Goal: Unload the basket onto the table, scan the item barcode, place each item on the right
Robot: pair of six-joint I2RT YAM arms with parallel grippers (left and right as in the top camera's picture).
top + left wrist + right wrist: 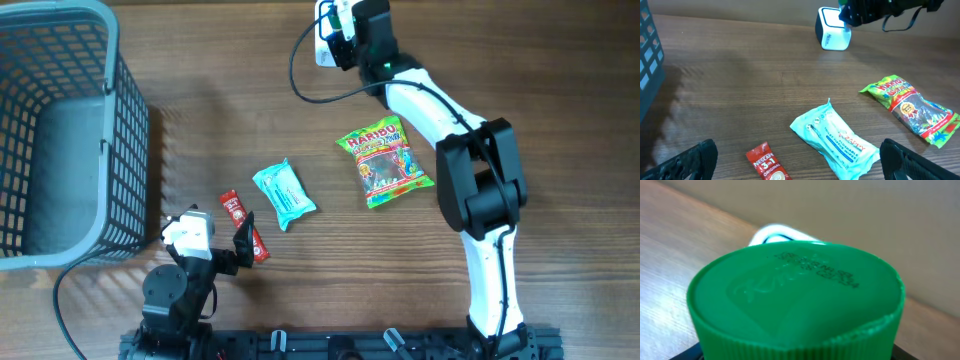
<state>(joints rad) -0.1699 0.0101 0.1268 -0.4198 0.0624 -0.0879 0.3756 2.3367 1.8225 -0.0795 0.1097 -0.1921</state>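
My right gripper (pixel 350 25) is at the far edge of the table, shut on a green-capped container (pixel 795 300). Its ribbed green lid fills the right wrist view, and the rest of its body is hidden. It is held right beside the white barcode scanner (pixel 326 42), which shows just behind the lid (pixel 782 231) and as a small white box (pixel 832 35) in the left wrist view. My left gripper (pixel 243 240) is raised at the front left, open and holding nothing, with its dark fingers (pixel 690 160) wide apart.
A red Nescafe sachet (pixel 765 164) and a turquoise tissue pack (pixel 837 140) lie just ahead of my left gripper. A Haribo bag (pixel 388 160) lies mid-table. A grey wire basket (pixel 110 60) stands at the far left. My right arm's cable loops near the table's back edge.
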